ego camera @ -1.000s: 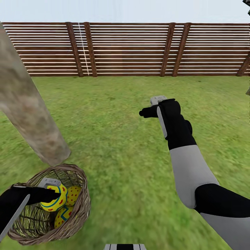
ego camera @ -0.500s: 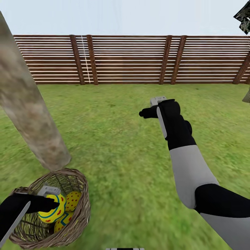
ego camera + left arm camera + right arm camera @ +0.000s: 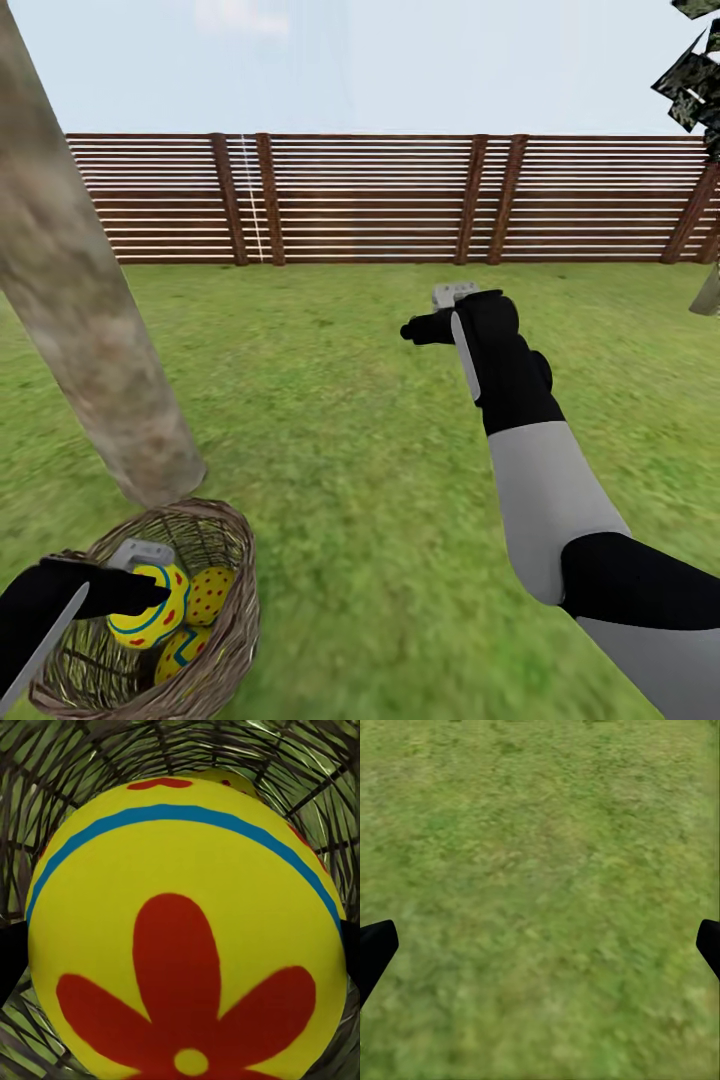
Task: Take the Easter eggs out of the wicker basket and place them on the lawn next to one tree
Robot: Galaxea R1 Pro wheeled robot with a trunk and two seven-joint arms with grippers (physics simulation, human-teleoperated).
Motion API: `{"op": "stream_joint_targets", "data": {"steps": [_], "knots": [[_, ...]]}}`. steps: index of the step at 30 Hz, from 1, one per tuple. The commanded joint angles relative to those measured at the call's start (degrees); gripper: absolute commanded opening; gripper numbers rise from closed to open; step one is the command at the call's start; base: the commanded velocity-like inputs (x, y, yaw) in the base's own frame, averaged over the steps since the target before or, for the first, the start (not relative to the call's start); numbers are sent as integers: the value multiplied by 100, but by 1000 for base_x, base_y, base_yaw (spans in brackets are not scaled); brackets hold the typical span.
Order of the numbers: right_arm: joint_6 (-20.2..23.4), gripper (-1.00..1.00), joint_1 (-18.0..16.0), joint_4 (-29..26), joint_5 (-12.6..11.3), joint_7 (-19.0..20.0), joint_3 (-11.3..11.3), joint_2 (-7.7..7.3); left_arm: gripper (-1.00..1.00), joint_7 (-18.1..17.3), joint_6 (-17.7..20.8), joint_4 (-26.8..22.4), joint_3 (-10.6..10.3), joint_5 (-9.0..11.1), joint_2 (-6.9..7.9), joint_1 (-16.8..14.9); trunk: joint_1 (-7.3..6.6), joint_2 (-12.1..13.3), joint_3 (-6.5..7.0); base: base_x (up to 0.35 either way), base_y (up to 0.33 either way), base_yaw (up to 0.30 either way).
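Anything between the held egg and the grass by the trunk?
Only the basket wall. The left gripper holds one egg inside it, near rim height, with two eggs beside and below. The trunk meets the lawn just beyond the rim; the grass around its base looks bare.

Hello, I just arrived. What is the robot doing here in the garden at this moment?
The robot is emptying a wicker basket that stands on the lawn right beside a thick tree trunk. Its left gripper is inside the basket, closed on one Easter egg; two more eggs lie beside it, so all three are within the basket. The right gripper is open and empty, held out above bare grass. A slatted fence stands behind.
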Motion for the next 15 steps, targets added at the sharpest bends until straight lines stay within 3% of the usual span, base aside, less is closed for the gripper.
{"op": "stream_joint_targets", "data": {"steps": [1,8,12,15], "knots": [[22,100,-4,-4,63,55,-1,1,-100,18,27,-4,-6,39,5,-3,-3,0,17,0,0,0],[22,100,-4,-3,63,54,-4,1,-100,18,27,22,-12,39,12,-3,-21,9,172,0,0,0],[22,100,-4,-3,63,55,-4,1,-100,8,27,320,-7,39,13,-3,-32,14,261,0,0,0],[22,100,-4,3,63,51,-1,1,-100,-169,27,383,-6,40,26,-5,-39,18,327,0,0,0]]}}
